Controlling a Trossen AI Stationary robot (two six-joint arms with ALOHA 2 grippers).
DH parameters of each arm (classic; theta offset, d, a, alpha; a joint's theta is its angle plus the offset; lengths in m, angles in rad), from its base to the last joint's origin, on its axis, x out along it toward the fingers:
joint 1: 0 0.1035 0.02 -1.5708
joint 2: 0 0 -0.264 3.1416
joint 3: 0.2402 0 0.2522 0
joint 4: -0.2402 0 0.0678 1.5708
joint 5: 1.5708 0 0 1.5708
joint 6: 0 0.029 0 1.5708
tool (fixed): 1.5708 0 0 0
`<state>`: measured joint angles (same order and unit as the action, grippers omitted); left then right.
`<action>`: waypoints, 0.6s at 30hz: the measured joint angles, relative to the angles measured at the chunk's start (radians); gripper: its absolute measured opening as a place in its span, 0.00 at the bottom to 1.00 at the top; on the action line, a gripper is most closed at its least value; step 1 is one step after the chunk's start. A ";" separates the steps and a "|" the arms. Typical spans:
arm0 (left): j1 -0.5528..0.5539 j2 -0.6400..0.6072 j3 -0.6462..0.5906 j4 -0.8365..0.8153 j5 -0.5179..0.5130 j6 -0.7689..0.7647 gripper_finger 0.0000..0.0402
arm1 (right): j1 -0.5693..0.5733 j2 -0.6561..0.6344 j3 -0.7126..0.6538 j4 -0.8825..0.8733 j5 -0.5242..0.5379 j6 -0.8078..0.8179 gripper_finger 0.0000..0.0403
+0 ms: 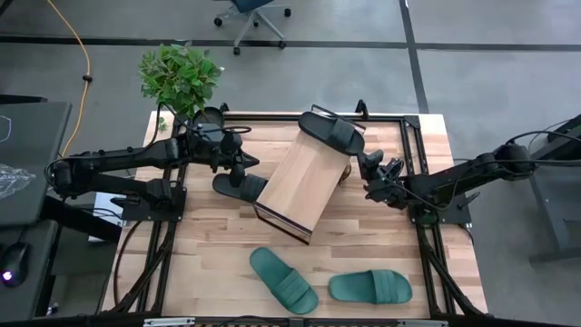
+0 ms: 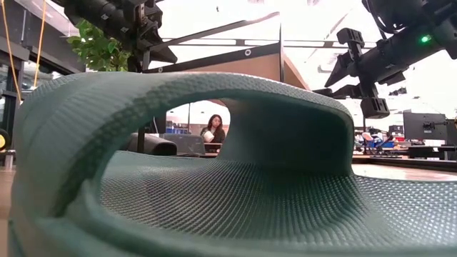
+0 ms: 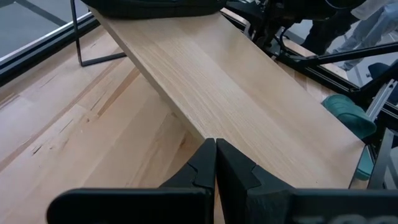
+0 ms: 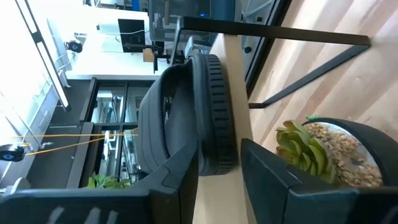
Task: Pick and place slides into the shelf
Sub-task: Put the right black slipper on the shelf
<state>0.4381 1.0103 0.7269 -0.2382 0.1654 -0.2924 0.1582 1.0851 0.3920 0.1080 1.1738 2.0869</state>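
The slanted light-wood shelf (image 1: 300,186) stands mid-table. One black slide (image 1: 331,130) lies across its raised far end, also seen in the right wrist view (image 4: 186,106). A second black slide (image 1: 238,189) lies flat on the table by the shelf's left side. Two teal slides (image 1: 283,279) (image 1: 370,287) lie sole-down near the table's near edge; one fills the low view (image 2: 214,178). My left gripper (image 3: 216,155) is shut and empty, hovering over the left black slide (image 1: 240,169). My right gripper (image 4: 221,171) is open, its fingers either side of the shelved slide's end (image 1: 370,168).
A small succulent pot (image 4: 323,149) sits by the shelf's right side and a dark pot (image 1: 211,116) at the table's far left corner, with a leafy plant (image 1: 179,74) behind. A black frame (image 1: 413,136) borders the table. A person (image 2: 213,128) sits in the room beyond.
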 joint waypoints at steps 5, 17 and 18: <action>0.000 0.000 0.000 -0.001 0.002 0.000 0.00 | 0.020 -0.005 0.000 -0.054 0.009 0.046 0.27; 0.000 0.000 0.000 -0.006 0.003 0.000 0.00 | 0.067 -0.154 0.000 -0.152 0.053 -0.030 0.27; 0.000 0.000 0.000 -0.006 0.003 0.001 0.00 | 0.073 -0.172 0.000 -0.149 0.047 -0.059 0.27</action>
<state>0.4385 1.0103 0.7271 -0.2443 0.1684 -0.2917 0.2309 0.9129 0.3920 -0.0410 1.2210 2.0281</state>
